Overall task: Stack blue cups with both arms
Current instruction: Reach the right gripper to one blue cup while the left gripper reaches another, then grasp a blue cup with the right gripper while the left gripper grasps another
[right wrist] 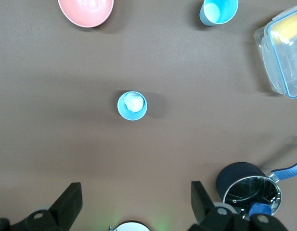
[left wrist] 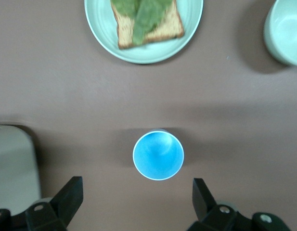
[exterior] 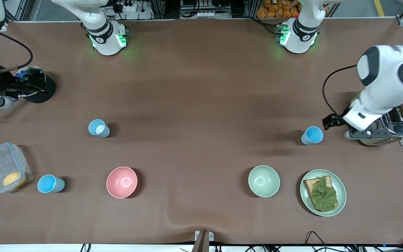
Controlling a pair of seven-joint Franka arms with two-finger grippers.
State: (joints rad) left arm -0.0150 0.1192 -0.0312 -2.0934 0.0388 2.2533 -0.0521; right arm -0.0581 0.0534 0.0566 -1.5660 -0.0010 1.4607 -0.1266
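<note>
At the right arm's end of the bench, the right gripper [right wrist: 136,188] hangs over the brown cloth beside a black saucepan with a glass lid [exterior: 33,84]. Only the right wrist view shows that its fingers [right wrist: 71,198] are spread wide apart and hold nothing. That view also takes in two cups. The front view alone shows all three small light-blue plastic tumblers.

The pale-lined blue cup [exterior: 99,128] stands upright toward the right arm's end. A second blue cup [exterior: 50,184] stands nearer the front camera, just beside a clear lidded plastic box [exterior: 2,164] holding something yellow. Next come one pink round bowl [exterior: 121,182] and one pale-green round bowl [exterior: 263,181], both near the front edge and well apart.

The brighter blue cup [exterior: 312,135] stands upright toward the left arm's end. The left gripper [exterior: 330,121] hovers just beside it, by a chrome toaster [exterior: 397,127] that holds a slice of bread. In the left wrist view its fingers [left wrist: 202,195] are wide open and empty.

One pale-green plate [exterior: 341,196] carries a slice of bread with a green leaf on it.

The bench [exterior: 201,87] is covered in brown cloth that is slightly wrinkled near the front edge. Metal framing and cables run past the arm bases.
</note>
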